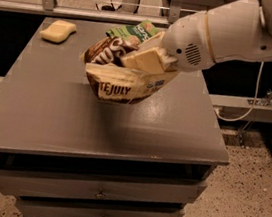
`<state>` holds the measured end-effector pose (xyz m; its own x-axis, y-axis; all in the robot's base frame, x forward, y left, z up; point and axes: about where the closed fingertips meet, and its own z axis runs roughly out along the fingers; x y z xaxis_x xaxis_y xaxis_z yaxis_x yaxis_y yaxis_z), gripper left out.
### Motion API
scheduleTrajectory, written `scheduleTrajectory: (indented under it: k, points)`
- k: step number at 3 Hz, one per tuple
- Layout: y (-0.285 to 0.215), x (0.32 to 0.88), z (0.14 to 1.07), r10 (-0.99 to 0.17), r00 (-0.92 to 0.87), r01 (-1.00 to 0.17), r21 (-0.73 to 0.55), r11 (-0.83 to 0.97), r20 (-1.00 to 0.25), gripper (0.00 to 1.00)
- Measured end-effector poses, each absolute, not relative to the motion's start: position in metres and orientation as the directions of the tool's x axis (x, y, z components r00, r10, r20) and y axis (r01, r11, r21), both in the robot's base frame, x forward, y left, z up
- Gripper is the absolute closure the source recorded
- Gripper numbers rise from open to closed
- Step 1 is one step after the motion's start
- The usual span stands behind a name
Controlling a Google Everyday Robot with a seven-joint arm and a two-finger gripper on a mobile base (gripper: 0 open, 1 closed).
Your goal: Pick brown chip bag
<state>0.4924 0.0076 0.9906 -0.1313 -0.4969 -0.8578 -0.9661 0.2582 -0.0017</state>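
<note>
The brown chip bag (pixel 115 86) is held above the table (pixel 48 118) by the gripper (pixel 144 60), which is clamped on it, with a green bag (pixel 129 30) seen just behind the gripper.

The arm (pixel 238 29) is wearing a fat, round, creamy-white shell. A thin tan ring (pixel 207 35) is running around it, beside a small patch of dotted holes (pixel 192 53). Its pale cream gripper (pixel 144 60) is sitting right on the brown chip bag (pixel 116 86).
</note>
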Motion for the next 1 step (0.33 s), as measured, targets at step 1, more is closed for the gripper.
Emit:
scheduleTrajectory:
  k: [1]
  points:
    - [0.0052, 0.4947, 1.0039, -0.484, -0.109, -0.965, -0.024, 0.260, -0.868, 1.00]
